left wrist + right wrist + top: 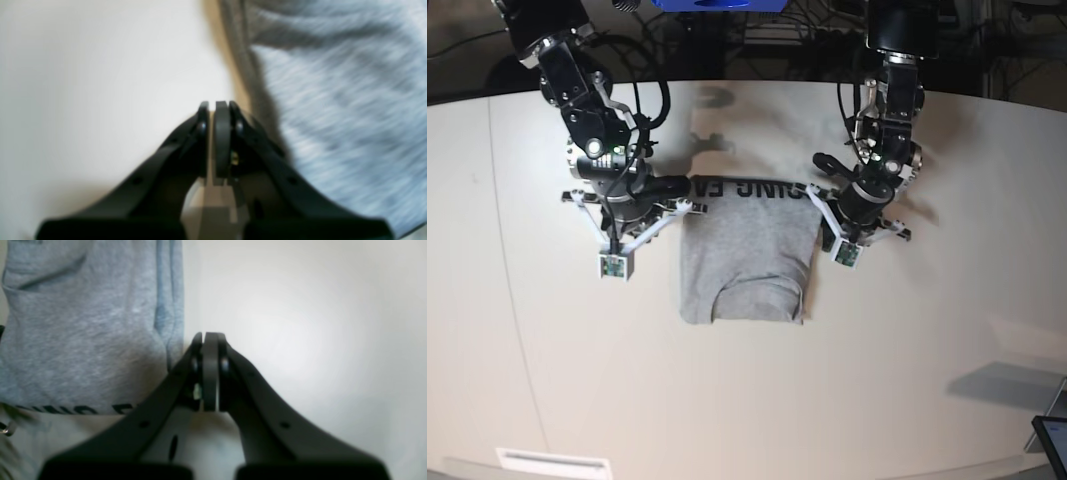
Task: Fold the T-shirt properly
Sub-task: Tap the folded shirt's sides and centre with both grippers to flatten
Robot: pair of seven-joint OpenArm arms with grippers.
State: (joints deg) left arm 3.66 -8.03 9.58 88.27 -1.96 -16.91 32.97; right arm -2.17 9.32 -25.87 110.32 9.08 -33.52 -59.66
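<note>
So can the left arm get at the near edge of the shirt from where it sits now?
Probably yes. The left gripper, jaws shut and holding nothing, hangs right beside the T-shirt, and only bare table lies between it and that edge. It would have to open first.

White table (747, 400), dark cables (777, 25) behind.

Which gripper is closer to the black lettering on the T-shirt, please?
Left. The right gripper is shut beside the T-shirt edge, farther down the shirt than the black lettering. The left gripper, also shut, sits off the opposite edge, closer to the lettering.
</note>
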